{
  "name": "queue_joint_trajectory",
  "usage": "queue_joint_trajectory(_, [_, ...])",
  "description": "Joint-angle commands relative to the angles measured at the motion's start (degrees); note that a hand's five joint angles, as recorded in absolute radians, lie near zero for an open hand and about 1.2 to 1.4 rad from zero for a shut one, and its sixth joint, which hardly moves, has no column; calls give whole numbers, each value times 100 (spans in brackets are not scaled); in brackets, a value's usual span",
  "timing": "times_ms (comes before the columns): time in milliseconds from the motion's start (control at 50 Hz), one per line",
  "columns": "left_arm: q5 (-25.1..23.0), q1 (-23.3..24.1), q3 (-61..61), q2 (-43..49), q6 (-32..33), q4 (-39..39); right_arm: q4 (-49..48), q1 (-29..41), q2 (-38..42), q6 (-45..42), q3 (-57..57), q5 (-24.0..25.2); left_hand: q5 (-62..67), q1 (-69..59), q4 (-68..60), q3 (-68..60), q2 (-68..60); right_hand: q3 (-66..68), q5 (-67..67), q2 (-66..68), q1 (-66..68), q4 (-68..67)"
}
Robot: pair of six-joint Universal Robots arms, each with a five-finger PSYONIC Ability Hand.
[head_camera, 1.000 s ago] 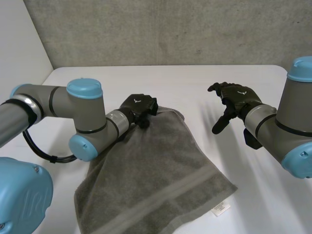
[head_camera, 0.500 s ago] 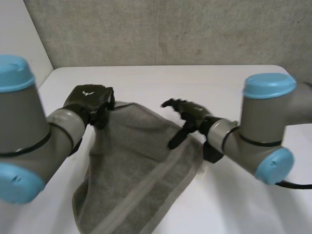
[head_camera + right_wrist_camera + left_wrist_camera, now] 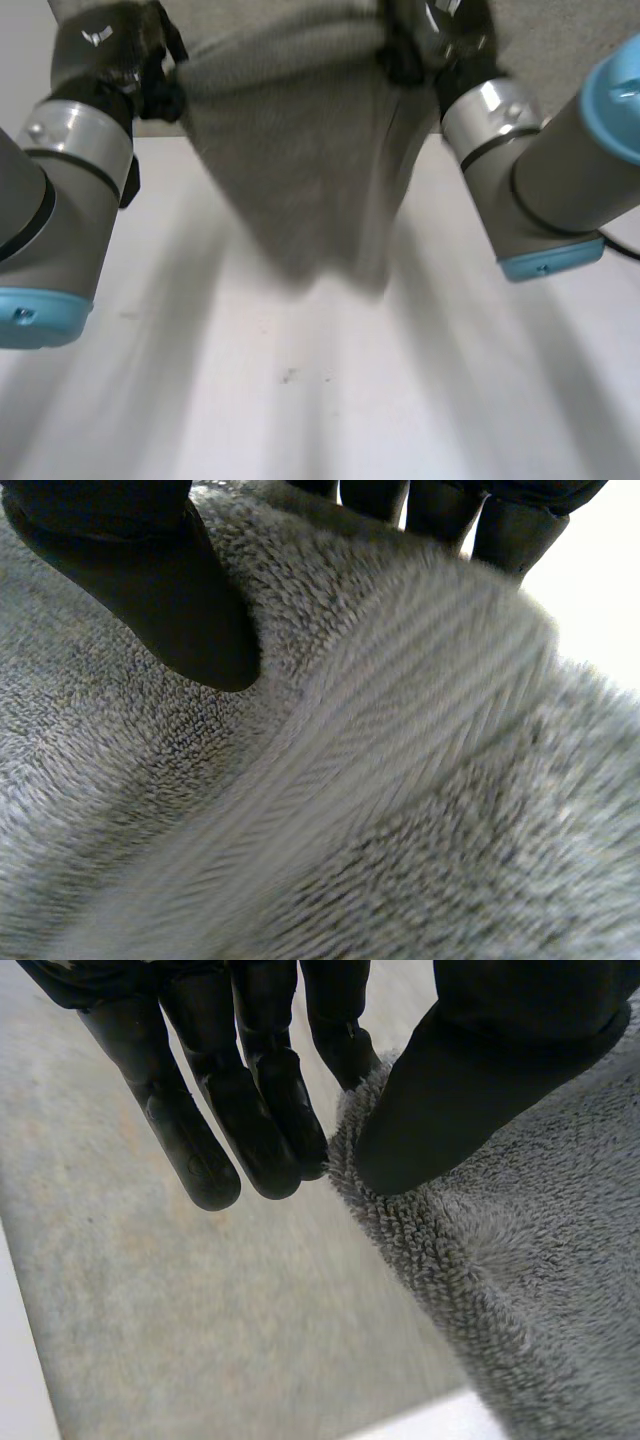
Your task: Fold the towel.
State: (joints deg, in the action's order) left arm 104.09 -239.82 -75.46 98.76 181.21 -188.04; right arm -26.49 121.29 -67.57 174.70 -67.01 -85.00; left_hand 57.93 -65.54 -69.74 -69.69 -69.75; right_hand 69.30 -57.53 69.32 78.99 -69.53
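A slip is the chief risk. The towel (image 3: 300,150) is pinched by the left robot hand (image 3: 470,1070) only at its very edge. The thumb is pressed on the pile near a corner with one finger behind it, and the other fingers are held straight, clear of the cloth. So little is caught there that a hard swing or stretch could pull the corner free and drop that side onto the table (image 3: 300,400).

A deeper hold is had by the right robot hand (image 3: 170,590). Its thumb is set well onto the cloth beside the woven band, and its fingers are closed behind the upper edge.

An uneven fold may also be expected, since the cloth hangs skewed and the lower edge is not level.

The towel is grey terry with a thick looped pile and a flatter woven stripe. It is held high between the two robot hands at the far side. It narrows downward to a point that appears to hang clear of the table.
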Motion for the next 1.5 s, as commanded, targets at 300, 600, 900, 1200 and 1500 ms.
queue_joint_trajectory(300, [-168, 2132, -2237, 863, -1071, 337, 3844, -623, 622, -2230, -751, 651, -649, 410, 830, 825, 831, 1070, -1247, 1068, 101, -1047])
queue_joint_trajectory(600, [-495, 1949, -1464, 777, -1001, 822, 3678, -887, 78, -2292, -1841, 722, -5705, 5466, 5885, 5881, 5887, 1070, -1247, 1068, 101, -1047])
queue_joint_trajectory(900, [-2358, 788, -118, 1787, 1162, 830, 2438, -1257, -212, -3012, -3257, 950, -5503, 5264, 5683, 5679, 5685, 1070, -1247, 1068, 101, -1047])
queue_joint_trajectory(1200, [-3457, 260, 839, 2735, 1584, 918, 1849, -1819, -353, -3355, -3907, 1591, -5217, 4979, 5398, 5393, 5399, 1070, -1247, 1068, 101, -1047])
queue_joint_trajectory(1500, [-3939, 374, 2183, 4124, 1619, 1822, 671, -2373, -450, -3830, -4408, 2963, -4880, 4641, 5061, 5056, 5062, 1070, -1247, 1068, 101, -1047])
